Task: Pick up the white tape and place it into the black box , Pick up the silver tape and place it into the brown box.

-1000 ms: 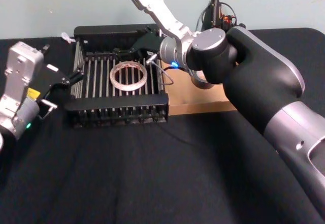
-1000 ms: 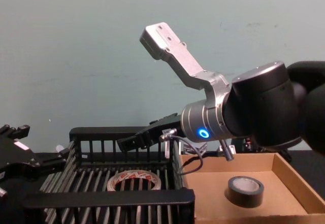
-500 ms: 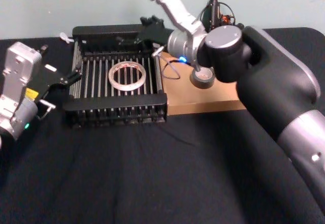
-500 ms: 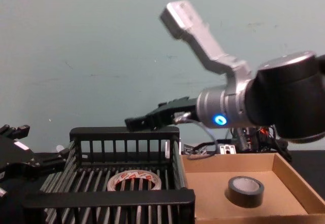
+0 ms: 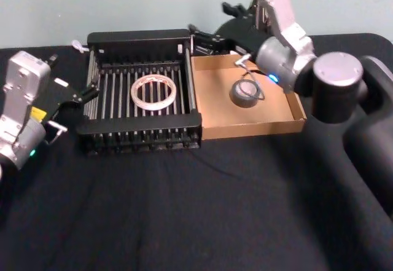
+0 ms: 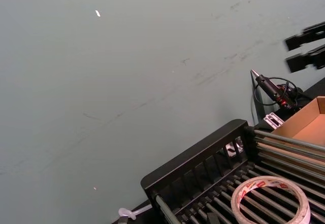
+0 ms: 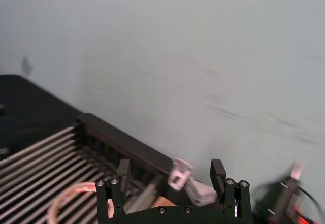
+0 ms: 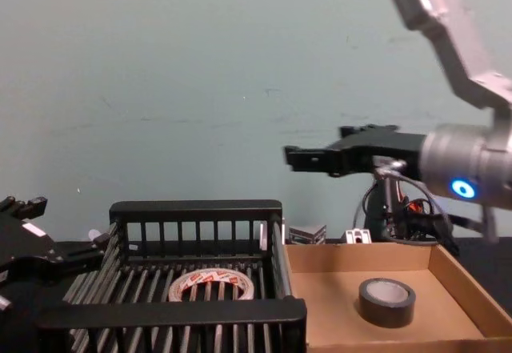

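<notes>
The white tape [image 5: 155, 94] lies flat on the slatted floor of the black box [image 5: 142, 38]; it is also seen in the chest view [image 8: 212, 283] and the left wrist view [image 6: 270, 203]. The silver tape [image 5: 245, 93] sits inside the brown box [image 5: 252, 128], also in the chest view [image 8: 386, 301]. My right gripper [image 5: 206, 37] hangs open and empty, high above the back edge where the two boxes meet [image 8: 290, 159]. Its fingers [image 7: 218, 176] frame the black box's far rim. My left gripper [image 5: 73, 108] rests open just left of the black box.
A black cloth covers the table, with wide free room in front of both boxes. Cables and a small pointed device [image 5: 261, 10] sit behind the brown box. A pale wall stands close behind the table.
My right arm has risen and swung right, from low over the black box to high above the boxes' back edge. Both tapes and my left arm have stayed put.
</notes>
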### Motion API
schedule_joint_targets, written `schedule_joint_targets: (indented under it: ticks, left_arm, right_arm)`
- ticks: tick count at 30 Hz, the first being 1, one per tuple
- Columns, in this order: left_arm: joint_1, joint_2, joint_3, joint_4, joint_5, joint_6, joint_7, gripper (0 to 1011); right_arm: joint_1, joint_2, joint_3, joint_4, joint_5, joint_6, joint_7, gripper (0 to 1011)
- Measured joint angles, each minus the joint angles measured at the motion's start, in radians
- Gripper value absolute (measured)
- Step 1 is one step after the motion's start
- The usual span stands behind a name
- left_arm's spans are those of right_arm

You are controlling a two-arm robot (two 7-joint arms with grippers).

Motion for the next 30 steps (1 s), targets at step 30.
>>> schedule_joint_targets:
  ticks: [30]
  left_arm:
    - [0.000, 0.000, 0.000, 0.000, 0.000, 0.000, 0.000, 1001]
  right_arm:
    - [-0.222, 0.000, 0.113, -0.016, -0.097, -0.142, -0.112, 1000]
